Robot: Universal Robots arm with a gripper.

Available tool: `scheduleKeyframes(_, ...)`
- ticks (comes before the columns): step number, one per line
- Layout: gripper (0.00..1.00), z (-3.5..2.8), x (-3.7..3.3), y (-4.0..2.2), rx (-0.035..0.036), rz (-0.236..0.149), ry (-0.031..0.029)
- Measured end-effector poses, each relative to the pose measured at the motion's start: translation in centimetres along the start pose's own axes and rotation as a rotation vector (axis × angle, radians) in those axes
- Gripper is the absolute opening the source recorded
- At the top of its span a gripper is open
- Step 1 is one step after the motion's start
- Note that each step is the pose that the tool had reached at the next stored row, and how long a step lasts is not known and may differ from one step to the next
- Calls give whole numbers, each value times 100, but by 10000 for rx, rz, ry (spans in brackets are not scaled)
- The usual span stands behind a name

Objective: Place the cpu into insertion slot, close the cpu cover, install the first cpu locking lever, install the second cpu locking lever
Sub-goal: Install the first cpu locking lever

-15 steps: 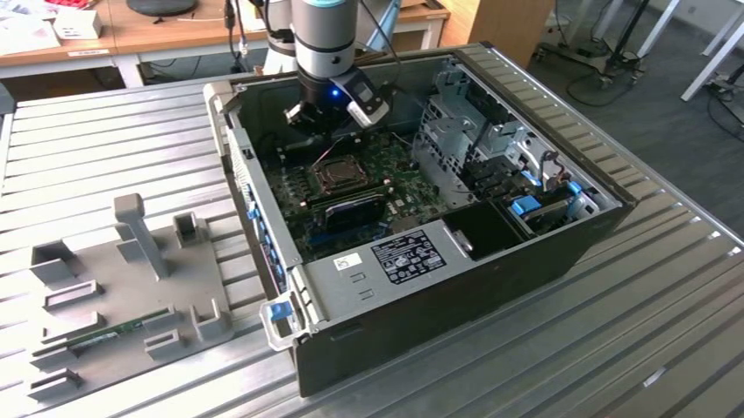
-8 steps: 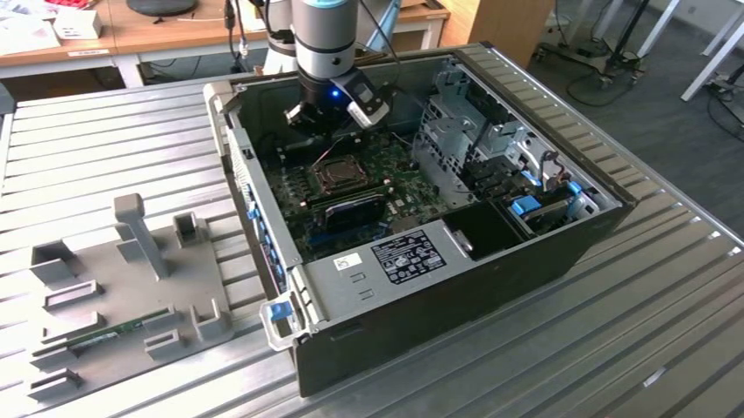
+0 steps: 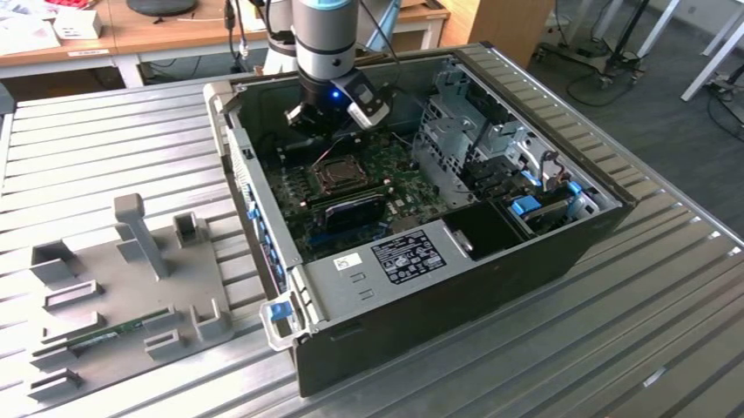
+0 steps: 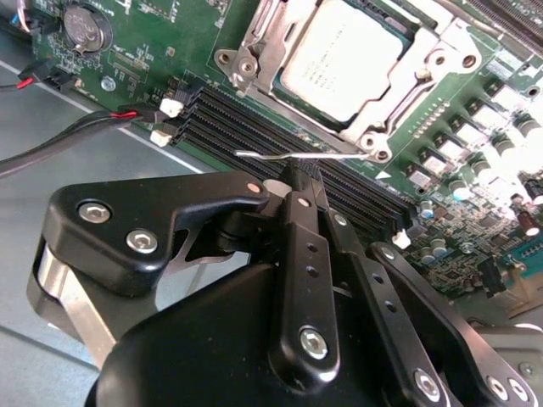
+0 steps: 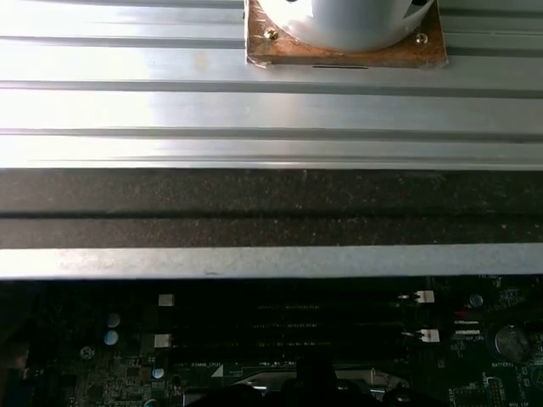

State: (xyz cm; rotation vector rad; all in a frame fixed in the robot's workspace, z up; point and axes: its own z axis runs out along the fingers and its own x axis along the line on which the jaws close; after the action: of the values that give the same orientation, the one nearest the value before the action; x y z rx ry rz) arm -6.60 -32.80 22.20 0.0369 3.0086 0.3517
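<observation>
In the second wrist view the cpu (image 4: 352, 55) lies flat in the insertion slot (image 4: 254, 72), silver top up. The cpu cover (image 4: 424, 72) lies down over it, framing the chip. A thin wire locking lever (image 4: 339, 156) sticks out along the socket's edge beside the memory slots. My gripper (image 4: 288, 174) is shut, its black fingertips (image 4: 299, 188) right against that lever; whether they pinch it I cannot tell. In the exterior view the gripper (image 3: 334, 132) hangs inside the open computer case just beyond the socket (image 3: 341, 174).
Long black memory slots (image 4: 254, 127) run beside the socket, with red and black cables (image 4: 76, 127) and a coin battery (image 4: 85, 25) nearby. The case wall (image 3: 239, 165) and drive cage (image 3: 465, 139) flank the board. A grey fixture plate (image 3: 117, 296) lies at the exterior view's left.
</observation>
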Motion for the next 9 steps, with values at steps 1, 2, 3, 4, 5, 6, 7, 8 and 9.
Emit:
scheduleKeyframes(1, 10, 2, 0, 0, -5, 1, 0)
scheduleKeyframes(2, 10, 4, 0, 1, -11, 1, -1)
scheduleKeyframes(3, 10, 5, 0, 1, -14, 1, -1)
scheduleKeyframes(4, 10, 6, 0, 2, -16, 2, 0)
scheduleKeyframes(5, 10, 7, -1, 2, -19, 2, -1)
scheduleKeyframes(6, 10, 9, -1, 2, -20, 2, -1)
scheduleKeyframes(7, 10, 11, -2, 1, -26, 2, -1)
scheduleKeyframes(8, 10, 14, -4, 1, -38, 2, -1)
scheduleKeyframes(9, 10, 16, -5, 1, -55, 5, -1)
